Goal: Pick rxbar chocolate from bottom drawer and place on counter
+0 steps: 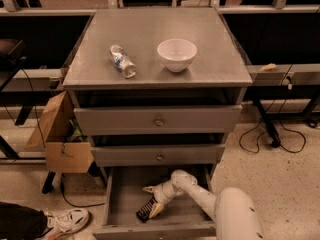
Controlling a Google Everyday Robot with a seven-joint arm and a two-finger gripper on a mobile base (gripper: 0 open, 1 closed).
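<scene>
The bottom drawer (120,204) is pulled out, showing its flat grey floor. The rxbar chocolate (144,211), a small black bar with pale lines, lies on that floor near the middle front. My gripper (151,200) reaches into the drawer from the right, its pale fingers spread open. The lower finger (156,210) is right beside the bar, and the upper finger (148,188) is apart from it. The counter (150,34) is the grey top of the cabinet.
On the counter a silver can lies on its side and a white bowl (176,54) stands at the middle. The two upper drawers (159,120) are closed. A cardboard box (62,139) and a shoe (67,220) are at the left.
</scene>
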